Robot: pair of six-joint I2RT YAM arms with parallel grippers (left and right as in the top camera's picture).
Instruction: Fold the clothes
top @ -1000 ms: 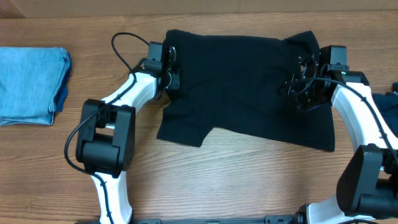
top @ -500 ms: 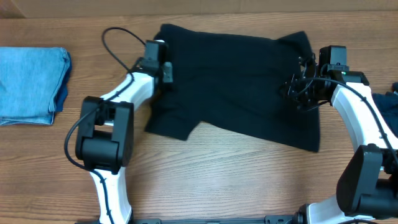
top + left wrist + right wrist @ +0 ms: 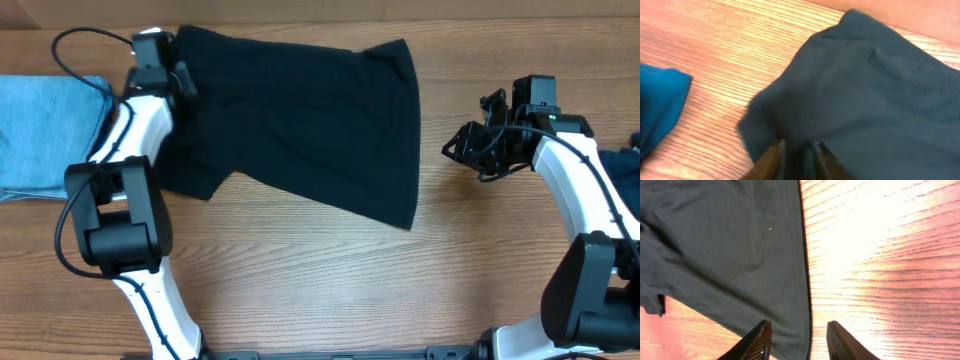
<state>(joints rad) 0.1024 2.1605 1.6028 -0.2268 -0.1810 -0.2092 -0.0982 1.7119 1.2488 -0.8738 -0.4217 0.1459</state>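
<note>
1. Black T-shirt (image 3: pixel 300 120) lies flat on the table (image 3: pixel 330 290), upper centre-left of the overhead view.
2. Left gripper (image 3: pixel 797 150) is open above its upper-left edge; we judge this is after a drag to straighten it.
3. Right gripper (image 3: pixel 465 150) is spread and empty at frame right, clear of the cloth.

The overhead view looks straight down on part of the brown wooden table (image 3: pixel 300 290). Both wrist views sit close above it, each sharing the plain black cloth T-shirt (image 3: pixel 300 120) with overhead.

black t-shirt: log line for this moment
black t-shirt: spread on table | left gripper: open above its edge, holding nothing | right gripper: open, holding nothing
</note>
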